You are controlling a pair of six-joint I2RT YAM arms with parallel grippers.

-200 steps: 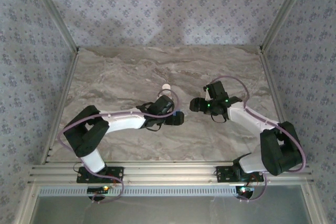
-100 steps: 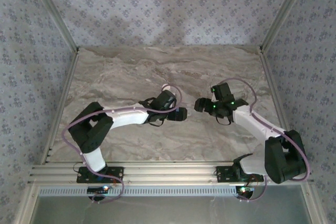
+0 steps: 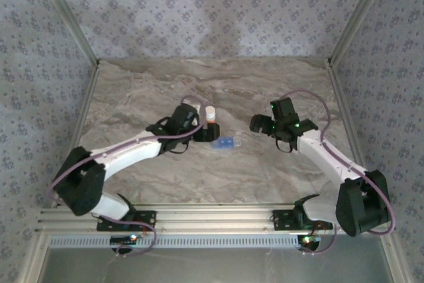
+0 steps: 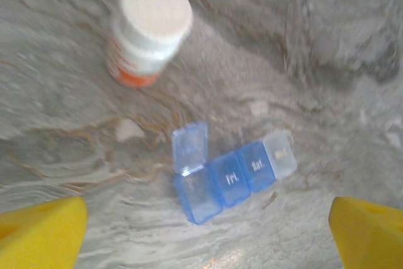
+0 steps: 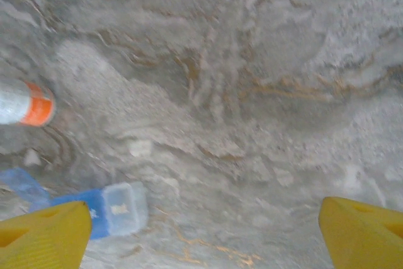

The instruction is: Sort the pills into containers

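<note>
The containers are compartments of a small translucent blue pill box (image 3: 227, 144) lying on the marble between the two grippers. In the left wrist view the pill box (image 4: 233, 171) has one end lid (image 4: 191, 146) flipped up and a clear end cell. My left gripper (image 3: 211, 132) hovers open just left of the box, with its yellow fingertips (image 4: 41, 231) wide apart and nothing between them. My right gripper (image 3: 255, 124) is open to the right of the pill box (image 5: 119, 209), apart from it. The pills are out of view.
A white-capped bottle with an orange band (image 3: 210, 113) stands upright just behind the left gripper, and shows again as the bottle (image 4: 148, 26) and the bottle (image 5: 25, 102). The marble table (image 3: 152, 84) is walled by patterned panels on metal posts (image 3: 344, 31).
The left arm has stretched out and its gripper has drawn back toward the bottle, uncovering the pill box. The right gripper has opened wider and shifted slightly right and back.
</note>
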